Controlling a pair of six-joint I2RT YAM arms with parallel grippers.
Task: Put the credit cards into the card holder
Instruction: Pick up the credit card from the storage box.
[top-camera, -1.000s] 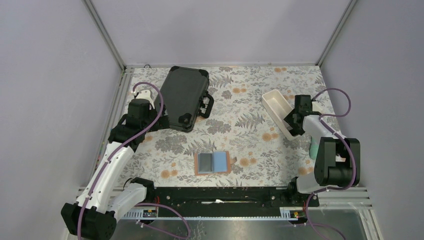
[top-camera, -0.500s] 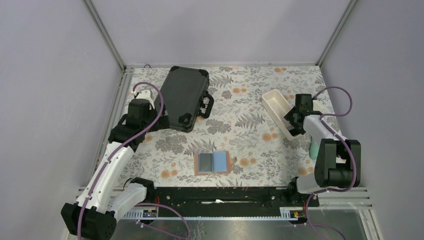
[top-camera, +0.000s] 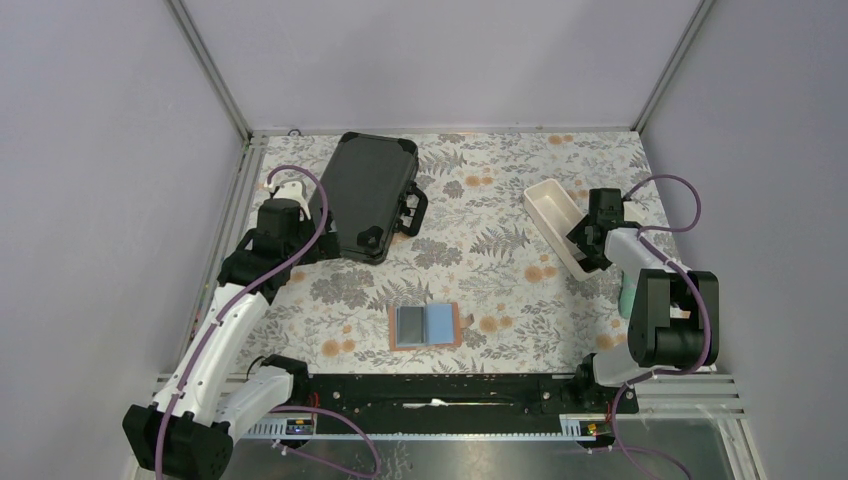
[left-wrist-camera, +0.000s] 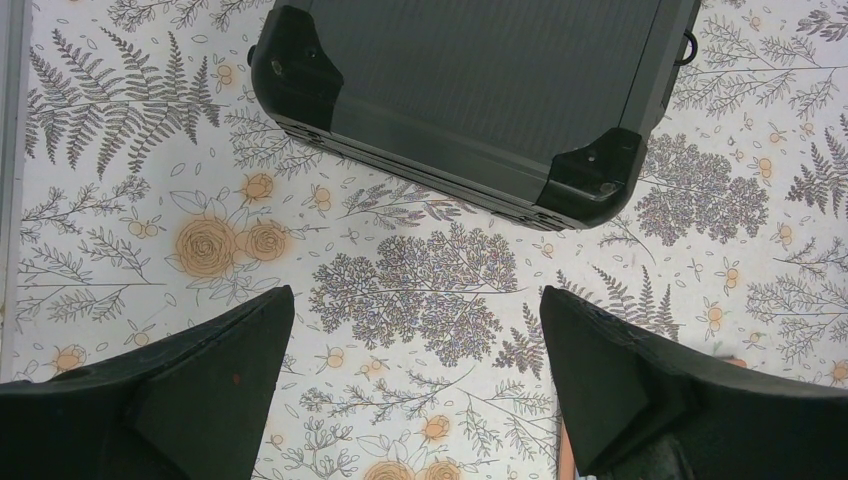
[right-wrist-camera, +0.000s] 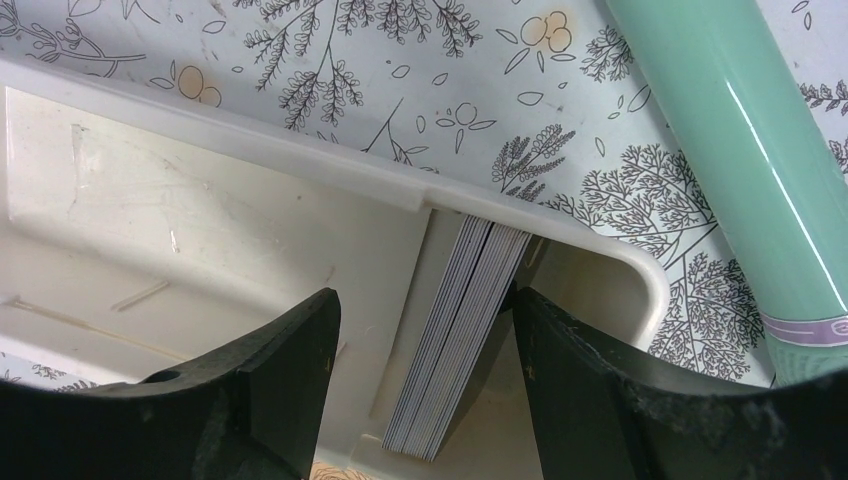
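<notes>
Top external view, from the left: my left gripper (left-wrist-camera: 415, 390) hangs over the flowered cloth (left-wrist-camera: 420, 270), near a corner of the black case (left-wrist-camera: 480, 90). Its fingers are spread wide and hold nothing, so I judge that this arm only waits out of the way. In the middle, near my bases, the card holder (top-camera: 425, 325) lies open and flat with its pale blue inside up, which leaves the pockets free for loading. A dark card (top-camera: 410, 322) seems to sit already on its left half. Further right is the white tray (right-wrist-camera: 300, 140), and at its end a stack of cards (right-wrist-camera: 460, 330) stands on edge, leaning against the wall. My right gripper (right-wrist-camera: 420, 310) is lowered into the tray with one finger on each side of this stack. The jaws are partly open and grip nothing yet, though the right finger looks very close to the stack. Standing so, the cards give me flat faces to pinch. A green tube (right-wrist-camera: 720, 150) lies just outside the tray.
</notes>
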